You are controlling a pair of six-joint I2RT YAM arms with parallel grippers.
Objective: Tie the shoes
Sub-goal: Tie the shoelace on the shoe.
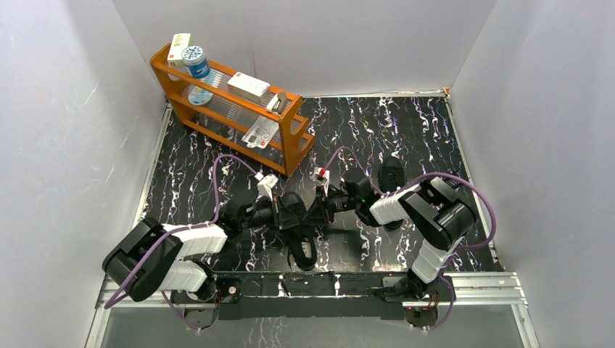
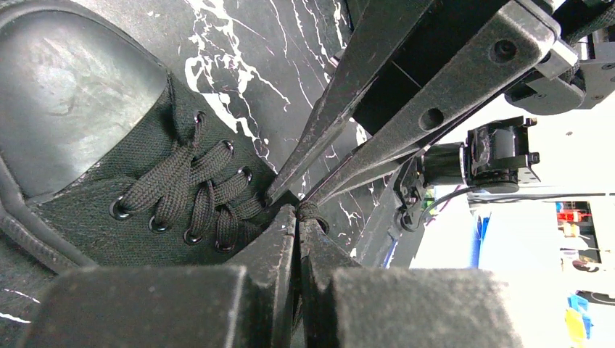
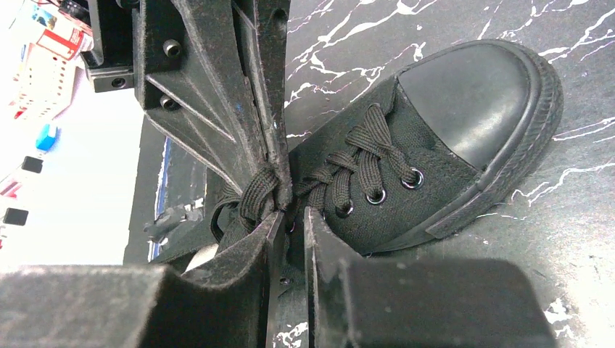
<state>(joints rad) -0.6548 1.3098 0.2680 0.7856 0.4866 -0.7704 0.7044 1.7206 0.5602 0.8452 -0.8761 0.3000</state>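
Canvas, black and coarsely woven, forms the upper of the shoe [image 3: 413,156] that sits under both grippers. Its rounded toe cap [image 3: 471,101] is smooth, dull rubber, and a ribbed rubber band runs round the sole. Flat woven laces cross between small metal eyelets [image 3: 376,196]. In the right wrist view the toe points to about 2 o'clock. In the top view this shoe lies near the middle of the front edge of the black table [image 1: 406,130], whose glossy surface is veined with white like marble. A second black shoe [image 1: 391,176] sits at roughly 2 o'clock from it, partly behind the right arm.

The left gripper [image 2: 299,214] has tapered, matte black fingers with scuffed edges. They are pressed together on a bunched lace [image 3: 257,194] just off the tongue end of the lacing, at 8 o'clock from the toe cap in the right wrist view. The right gripper [image 3: 292,216] meets it tip to tip from the opposite side. Its jaws stand a narrow gap apart, one on each side of the pinched bunch, and the pictures do not show whether either pad touches the lace.

An orange wooden rack [image 1: 290,156] holding small boxes and a jar stands at 11 o'clock from the shoes, well apart from them.
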